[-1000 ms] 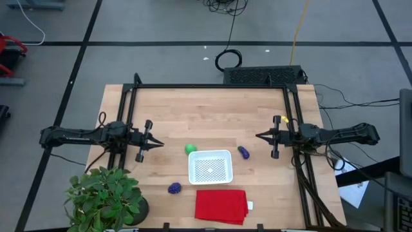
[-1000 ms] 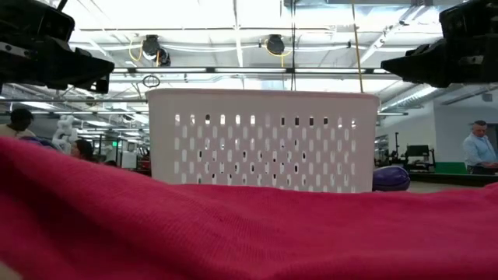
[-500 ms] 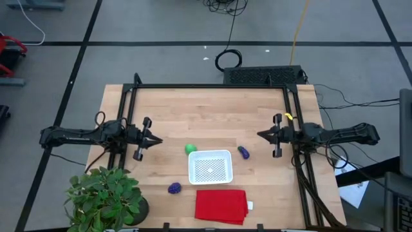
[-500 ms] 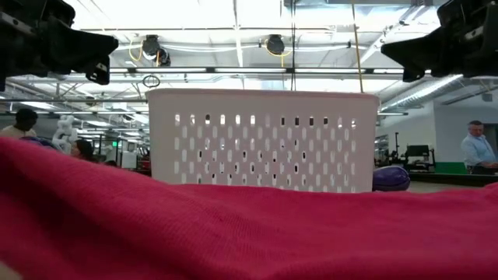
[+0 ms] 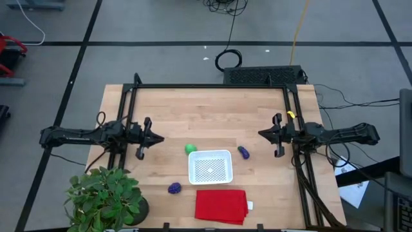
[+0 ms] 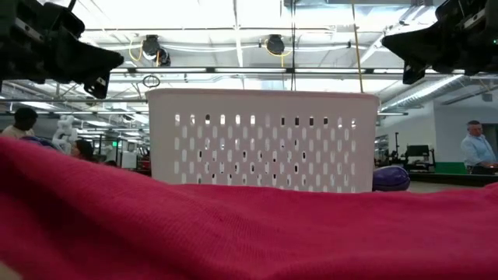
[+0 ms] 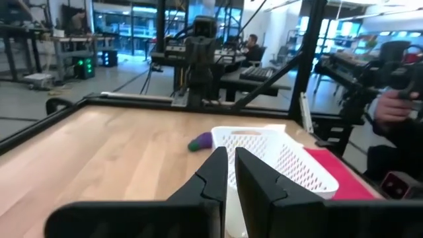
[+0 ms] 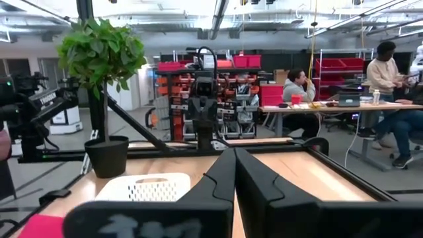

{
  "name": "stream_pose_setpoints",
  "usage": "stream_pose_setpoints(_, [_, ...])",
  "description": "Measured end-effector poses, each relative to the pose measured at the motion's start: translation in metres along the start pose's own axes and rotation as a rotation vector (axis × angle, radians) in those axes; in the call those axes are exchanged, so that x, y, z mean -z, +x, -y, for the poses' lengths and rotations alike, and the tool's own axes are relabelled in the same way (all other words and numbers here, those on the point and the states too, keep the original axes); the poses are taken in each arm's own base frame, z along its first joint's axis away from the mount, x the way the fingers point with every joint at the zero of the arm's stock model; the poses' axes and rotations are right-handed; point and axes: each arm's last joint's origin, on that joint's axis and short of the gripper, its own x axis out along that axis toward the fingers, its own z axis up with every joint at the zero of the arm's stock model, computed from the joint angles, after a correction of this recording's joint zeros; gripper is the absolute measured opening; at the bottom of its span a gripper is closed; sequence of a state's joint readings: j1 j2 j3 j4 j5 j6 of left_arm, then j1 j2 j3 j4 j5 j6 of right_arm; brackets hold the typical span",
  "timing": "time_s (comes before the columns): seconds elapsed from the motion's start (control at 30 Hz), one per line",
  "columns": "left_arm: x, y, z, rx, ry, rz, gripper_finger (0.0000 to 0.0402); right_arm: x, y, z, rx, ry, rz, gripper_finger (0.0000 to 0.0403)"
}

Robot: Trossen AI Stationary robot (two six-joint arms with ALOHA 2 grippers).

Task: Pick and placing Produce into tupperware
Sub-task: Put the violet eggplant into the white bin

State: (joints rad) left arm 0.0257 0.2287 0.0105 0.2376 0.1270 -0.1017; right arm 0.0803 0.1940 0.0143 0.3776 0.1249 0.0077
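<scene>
In the high view the white tupperware [image 5: 210, 167] sits slightly to the near side of the table's middle. The green piece [image 5: 190, 149] lies just off its far-left corner. The elongated purple piece [image 5: 244, 152] lies on the wood to its right, and the roundish purple piece [image 5: 174, 188] to its near left. My left gripper [image 5: 159, 138] hovers shut, left of the green piece and pointing right. My right gripper [image 5: 259, 135] hovers shut, right of the elongated purple piece and pointing left. The left wrist view shows the tupperware [image 7: 277, 155] and the elongated purple piece [image 7: 201, 141] beyond my left gripper [image 7: 231, 162].
A folded red cloth [image 5: 221, 206] lies at the near edge in front of the tupperware and fills the low view's foreground [image 6: 233, 233]. A potted plant [image 5: 103, 196] stands at the near-left corner. A black frame [image 5: 212, 86] borders the table. Bare wood stretches toward the far edge.
Both grippers have risen a little above the table and rolled slightly about their wrists, staying shut. The produce, the tupperware and the cloth have not moved.
</scene>
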Motion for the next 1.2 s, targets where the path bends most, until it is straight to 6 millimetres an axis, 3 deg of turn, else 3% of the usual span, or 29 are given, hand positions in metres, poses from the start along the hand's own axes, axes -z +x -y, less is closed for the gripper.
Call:
stream_pose_setpoints(0.83, [0.0026, 0.0, -0.0005, -0.009, 0.075, -0.027, 0.003, -0.0001, 0.0, 0.0, 0.001, 0.138, 0.001, 0.0])
stream_pose_setpoints(1.2, [-0.0041, -0.0001, 0.0002, -0.005, 0.144, 0.042, 0.003, -0.0007, 0.0, 0.0, 0.001, 0.138, 0.007, 0.0])
